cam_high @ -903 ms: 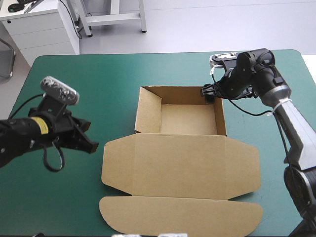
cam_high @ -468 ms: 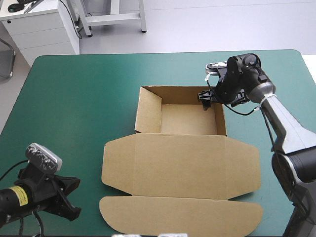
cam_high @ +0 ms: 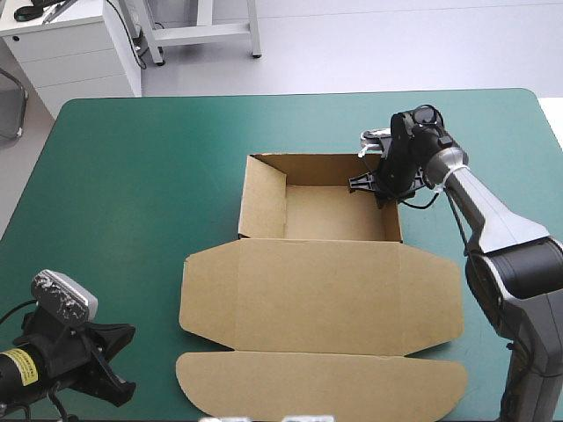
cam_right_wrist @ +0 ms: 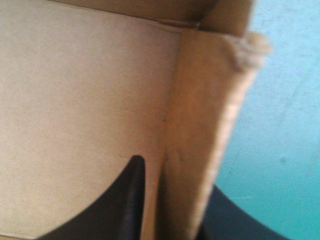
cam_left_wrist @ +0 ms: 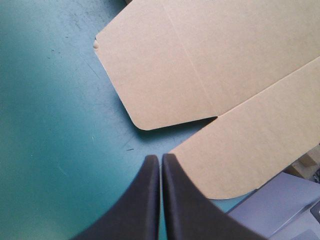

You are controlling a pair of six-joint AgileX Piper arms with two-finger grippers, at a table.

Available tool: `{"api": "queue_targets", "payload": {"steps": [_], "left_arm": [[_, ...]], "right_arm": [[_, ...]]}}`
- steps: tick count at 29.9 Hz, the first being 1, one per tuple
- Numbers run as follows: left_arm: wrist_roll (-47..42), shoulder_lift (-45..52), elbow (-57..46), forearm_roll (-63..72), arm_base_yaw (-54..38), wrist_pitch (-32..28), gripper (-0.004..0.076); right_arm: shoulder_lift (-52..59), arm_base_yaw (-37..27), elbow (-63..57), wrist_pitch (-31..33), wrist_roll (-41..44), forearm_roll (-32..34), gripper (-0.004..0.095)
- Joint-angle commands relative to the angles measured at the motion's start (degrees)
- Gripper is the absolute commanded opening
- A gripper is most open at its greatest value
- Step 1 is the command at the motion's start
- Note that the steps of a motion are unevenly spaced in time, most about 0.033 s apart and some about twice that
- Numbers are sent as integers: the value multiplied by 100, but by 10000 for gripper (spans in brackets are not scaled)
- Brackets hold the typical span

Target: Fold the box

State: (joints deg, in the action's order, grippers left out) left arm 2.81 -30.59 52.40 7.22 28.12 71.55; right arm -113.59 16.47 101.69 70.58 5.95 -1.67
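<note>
Left gripper (cam_high: 113, 369) sat over the teal-green cover (cam_high: 132, 193), 8 o'clock from the box (cam_high: 321, 294), fingers pressed together, empty. Box lay mid-table as an open tray, lid flat toward 6 o'clock. Right gripper (cam_high: 380, 180) was closing on the tray's right wall at 1 o'clock

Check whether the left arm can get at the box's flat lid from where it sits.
Probably yes. The left gripper, shut, sits over bare teal-green cover, the lid's rounded flap just ahead and nothing between. The right gripper is closing on the tray wall, well clear.
</note>
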Motion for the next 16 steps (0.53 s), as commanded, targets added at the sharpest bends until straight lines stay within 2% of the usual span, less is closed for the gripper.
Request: {"api": "queue_targets", "payload": {"steps": [1,9,16], "left_arm": [[-40,-38,135,-68,3,34,-8],[-40,-38,130,-93,3,34,-8],[-40,-38,130,-93,3,-132,-8]], "right_arm": [[321,-15,180,50,-41,9,-11],[321,-15,189,-6,-74,302,-20],[321,-362,709,-11,-295,1217,-20]]}}
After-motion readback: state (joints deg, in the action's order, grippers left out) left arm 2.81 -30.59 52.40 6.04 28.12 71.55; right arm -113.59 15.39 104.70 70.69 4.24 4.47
